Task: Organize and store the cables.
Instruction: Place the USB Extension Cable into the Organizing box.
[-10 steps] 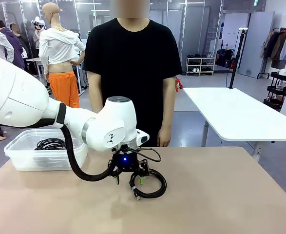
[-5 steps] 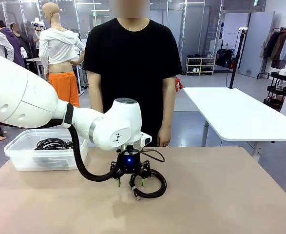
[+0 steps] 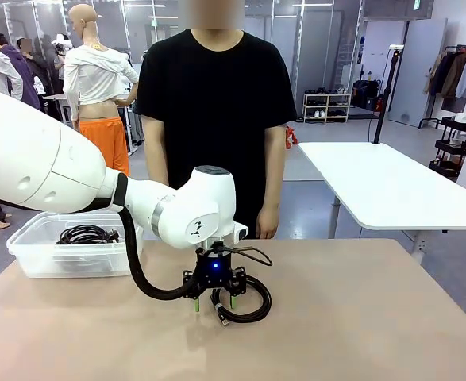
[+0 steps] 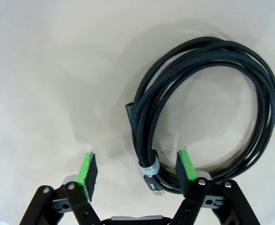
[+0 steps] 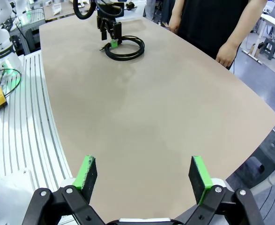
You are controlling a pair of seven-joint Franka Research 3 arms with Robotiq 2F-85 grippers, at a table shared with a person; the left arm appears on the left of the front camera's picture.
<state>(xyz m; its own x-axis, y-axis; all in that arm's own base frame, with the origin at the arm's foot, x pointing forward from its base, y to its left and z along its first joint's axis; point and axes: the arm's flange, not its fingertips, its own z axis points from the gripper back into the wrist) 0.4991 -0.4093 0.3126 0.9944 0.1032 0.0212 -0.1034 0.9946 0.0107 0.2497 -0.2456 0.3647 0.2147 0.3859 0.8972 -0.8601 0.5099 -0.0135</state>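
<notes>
Clear plastic bin (image 3: 38,258) at left of the frame holds one black cable (image 3: 82,234). At centre the left tool (image 3: 214,304) stands partly open over a coiled cable (image 3: 252,305) on the table (image 3: 375,317). The right tool (image 5: 144,180) gapes wide.

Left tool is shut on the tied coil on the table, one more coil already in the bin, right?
Not quite: the left tool is open, its pads straddling the tied part of the coil on the table, as the left wrist view shows. One coil does lie in the bin.
</notes>
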